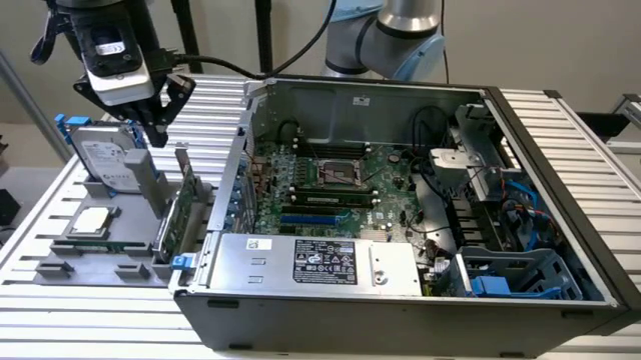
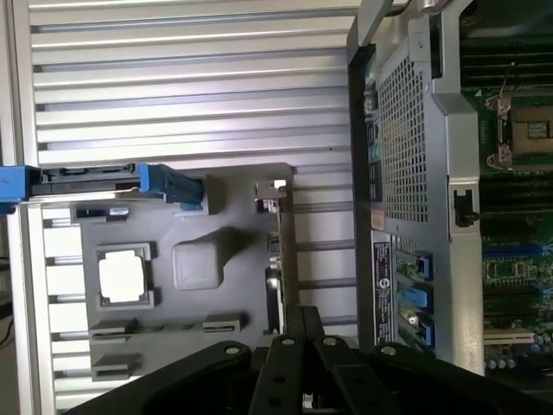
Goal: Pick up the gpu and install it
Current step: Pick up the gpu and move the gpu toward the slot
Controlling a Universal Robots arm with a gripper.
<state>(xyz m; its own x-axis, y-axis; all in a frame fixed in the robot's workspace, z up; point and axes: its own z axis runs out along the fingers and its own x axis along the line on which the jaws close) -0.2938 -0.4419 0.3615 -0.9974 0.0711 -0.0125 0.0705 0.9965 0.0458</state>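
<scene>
currently the black two-finger gripper (image 1: 158, 136) is held over the grey moulded parts tray (image 1: 60, 268) at the exterior view's left, its jaws seen pressed together with nothing between them. the thin green-and-black gpu card with silver end bracket (image 1: 179, 206) is stood on edge in that tray, near the fingertips but untouched, beside the open grey metal computer case (image 1: 401, 319).

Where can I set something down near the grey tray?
Bare slatted metal table nearer the camera than the grey plastic tray, and beyond it beside the black computer case. Crowded: the tray itself, around the upright green gpu.
</scene>
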